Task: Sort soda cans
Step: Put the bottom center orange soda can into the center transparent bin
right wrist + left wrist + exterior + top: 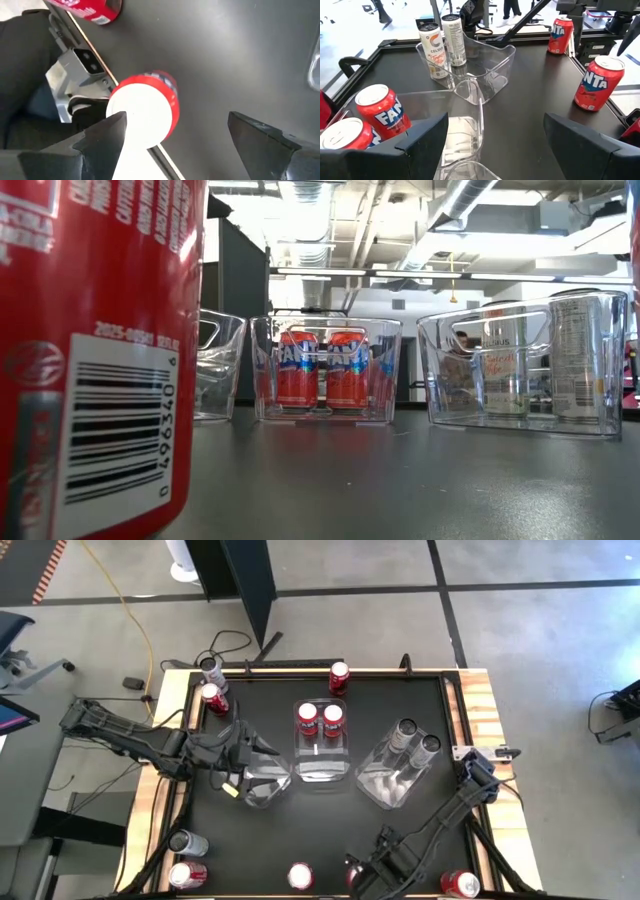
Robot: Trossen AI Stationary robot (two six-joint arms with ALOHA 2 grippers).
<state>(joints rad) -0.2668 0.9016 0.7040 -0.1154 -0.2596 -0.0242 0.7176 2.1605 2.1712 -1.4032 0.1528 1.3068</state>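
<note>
Black tabletop: middle bin [327, 370] holds two Fanta cans [322, 368] (Celsius alongside); both pincers [485, 145] [175, 132] gape empty.

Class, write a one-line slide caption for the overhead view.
Three clear bins mid-table, red cans in the middle one, silver cans in the right; both open grippers hover nearby.

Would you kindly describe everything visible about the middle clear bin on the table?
The middle clear bin is a see-through plastic container with rounded corners and cut-out handle openings, standing upright on the black table between two other clear bins. It holds two upright red cans with white lettering and silver tops, side by side at its far end; its near end holds nothing. No claw touches it.
</note>
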